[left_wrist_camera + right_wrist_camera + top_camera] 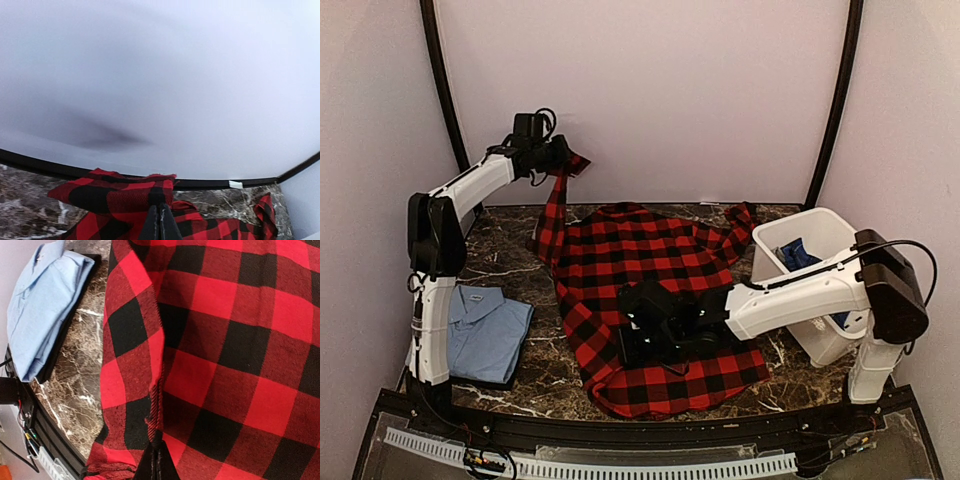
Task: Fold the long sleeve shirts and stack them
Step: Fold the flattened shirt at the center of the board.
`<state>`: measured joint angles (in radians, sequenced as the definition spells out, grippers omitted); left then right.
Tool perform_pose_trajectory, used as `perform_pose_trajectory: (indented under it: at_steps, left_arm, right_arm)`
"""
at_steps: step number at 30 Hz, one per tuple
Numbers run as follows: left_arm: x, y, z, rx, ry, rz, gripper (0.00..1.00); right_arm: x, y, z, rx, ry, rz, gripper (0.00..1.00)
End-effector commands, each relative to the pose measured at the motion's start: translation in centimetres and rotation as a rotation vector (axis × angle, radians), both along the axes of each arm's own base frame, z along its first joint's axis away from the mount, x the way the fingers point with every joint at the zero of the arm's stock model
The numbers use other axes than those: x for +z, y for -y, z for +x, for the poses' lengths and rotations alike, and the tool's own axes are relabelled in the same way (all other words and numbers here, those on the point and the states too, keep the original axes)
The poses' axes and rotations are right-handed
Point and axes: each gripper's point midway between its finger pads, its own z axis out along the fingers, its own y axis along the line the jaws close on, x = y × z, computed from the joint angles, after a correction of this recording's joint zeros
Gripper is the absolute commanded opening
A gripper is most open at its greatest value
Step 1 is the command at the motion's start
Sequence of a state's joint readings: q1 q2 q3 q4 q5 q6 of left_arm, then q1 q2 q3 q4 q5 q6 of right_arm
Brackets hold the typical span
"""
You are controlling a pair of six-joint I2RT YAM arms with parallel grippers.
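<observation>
The red-and-black checked flannel shirt (650, 300) lies spread over the middle of the marble table. My left gripper (560, 160) is raised at the back left, shut on a sleeve end of the flannel (125, 192), which hangs up from the table. My right gripper (632, 335) is low over the flannel's front part, shut on a fold of its cloth (155, 415). The light blue collared shirt (485, 330) lies folded at the front left and also shows in the right wrist view (45, 305). A dark blue cloth (798, 255) sits in the white bin.
A white bin (820, 230) stands at the right of the table, next to the right arm's base. The marble tabletop (510, 250) shows bare around the flannel. Pale walls close in the back and sides. The table's front edge (55, 440) is close to the right gripper.
</observation>
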<state>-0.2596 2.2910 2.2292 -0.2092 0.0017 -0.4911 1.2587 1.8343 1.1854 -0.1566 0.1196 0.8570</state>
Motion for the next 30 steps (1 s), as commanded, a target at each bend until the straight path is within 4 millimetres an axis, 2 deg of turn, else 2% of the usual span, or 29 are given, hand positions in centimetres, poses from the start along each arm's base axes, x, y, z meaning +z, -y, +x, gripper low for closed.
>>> perform_pose_trajectory:
  at_steps: [1, 6, 15, 19, 22, 30]
  left_arm:
    - [5.2, 5.0, -1.7, -0.126, 0.138, -0.106, 0.0]
    - [6.3, 9.6, -2.6, -0.194, 0.198, -0.174, 0.0]
    - [9.3, 15.0, -4.3, -0.301, 0.305, -0.274, 0.0]
    - [9.5, 17.7, -5.2, -0.364, 0.32, -0.301, 0.0]
    - [9.1, 19.2, -5.7, -0.396, 0.321, -0.31, 0.0]
    - [6.0, 22.8, -6.7, -0.48, 0.273, -0.328, 0.0]
  right_arm:
    - [-0.3, 2.2, -0.8, -0.047, 0.029, -0.067, 0.0]
    - [-0.8, 3.1, -2.4, -0.031, 0.061, -0.125, 0.0]
    - [-1.6, 3.0, -4.7, -0.002, 0.081, -0.185, 0.0]
    - [-1.8, 2.9, -5.2, 0.003, 0.078, -0.19, 0.0]
    - [-1.9, 2.8, -5.3, 0.004, 0.075, -0.196, 0.0]
    - [-2.2, 2.2, -5.8, 0.017, 0.067, -0.202, 0.0]
